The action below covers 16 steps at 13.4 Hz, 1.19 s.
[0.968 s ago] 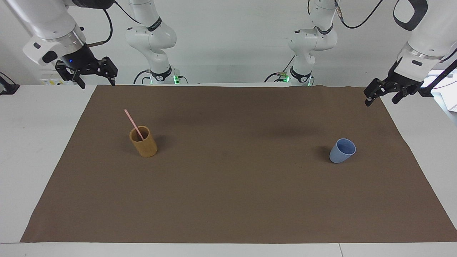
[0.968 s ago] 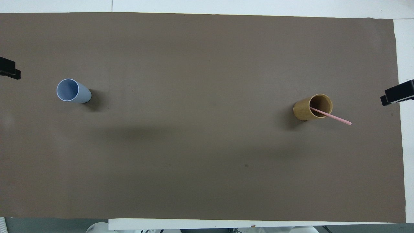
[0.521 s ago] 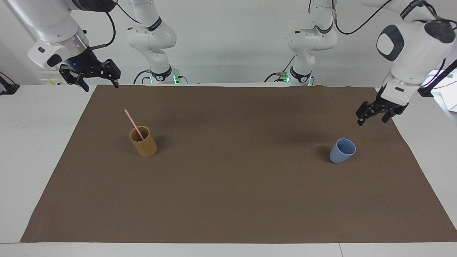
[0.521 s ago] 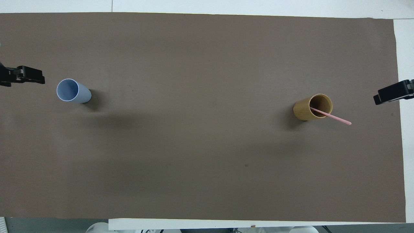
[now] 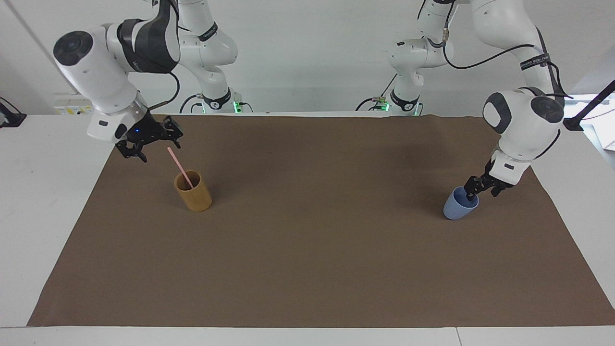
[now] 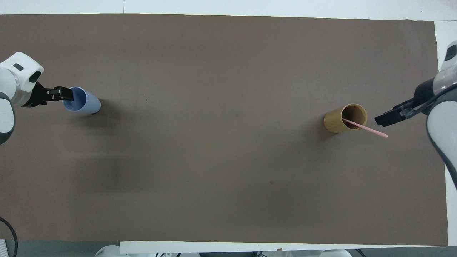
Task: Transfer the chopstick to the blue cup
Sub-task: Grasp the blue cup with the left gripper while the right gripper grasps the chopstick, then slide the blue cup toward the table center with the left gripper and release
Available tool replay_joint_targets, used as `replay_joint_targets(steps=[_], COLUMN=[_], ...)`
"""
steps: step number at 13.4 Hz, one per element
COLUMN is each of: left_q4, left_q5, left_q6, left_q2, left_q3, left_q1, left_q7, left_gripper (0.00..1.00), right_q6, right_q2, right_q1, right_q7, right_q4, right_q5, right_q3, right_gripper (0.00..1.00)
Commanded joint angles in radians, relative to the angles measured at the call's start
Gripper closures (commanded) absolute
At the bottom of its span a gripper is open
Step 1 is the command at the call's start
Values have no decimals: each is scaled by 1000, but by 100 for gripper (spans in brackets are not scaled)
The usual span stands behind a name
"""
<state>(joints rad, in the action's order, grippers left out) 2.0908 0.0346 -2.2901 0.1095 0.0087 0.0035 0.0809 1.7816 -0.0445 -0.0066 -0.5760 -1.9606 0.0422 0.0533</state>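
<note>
The left pincer (image 5: 482, 189) sits at the rim of the blue cup (image 5: 459, 205), one finger dipped inside; it does not pinch the wall yet. The chopstick (image 5: 179, 166) leans in the tan cup (image 5: 192, 191) on the brown mat (image 5: 307, 250). The right pincer (image 5: 153, 142), spread, hovers beside its upper end.

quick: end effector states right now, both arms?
Left end effector: at the blue cup's rim; still mostly open, closing.
Right end effector: open, holding nothing, beside the chopstick's top.
</note>
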Motion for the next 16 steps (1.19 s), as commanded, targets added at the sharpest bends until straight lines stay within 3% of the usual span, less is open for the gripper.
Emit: replay_joint_targets(steps=[1,3,5,10,12,14,15,16], left_q4=[31,28,21,-9,-12,-18,-32,-52], left_q5=[10,10,10,10,11,13,25,59], left_q6=[-48,-57,-84,-36,-12,-11,-2,4], left_q2=[1,10,36,38,44,47,48,59], left_q3=[-1,-1,-1,1,1,1,2,-1], left_q1=[-7,-20,-107,-454,-578,-666,-672,-666], left_q7=[39,57,172,564,712,781,778,778], left_gripper=[100,100,100,100,100,100,78,12], right_q6=[67,75,78,64,62,61,59,55], right_q2=[-43,-41,-38,-41,-41,-41,-41,-40], right_q1=[-9,-6,-7,-7,-9,-7,-7,-7], right_q7=[-55,-19,-8,-7,-7,-7,-7,-5], right_q4=[-119,-139,-152,-165,-164,-165,-164,-158], right_q5=[24,57,59,54,54,47,45,45], right_q3=[0,0,2,3,3,3,3,3], right_gripper=[6,15,23,39,55,78,94,100])
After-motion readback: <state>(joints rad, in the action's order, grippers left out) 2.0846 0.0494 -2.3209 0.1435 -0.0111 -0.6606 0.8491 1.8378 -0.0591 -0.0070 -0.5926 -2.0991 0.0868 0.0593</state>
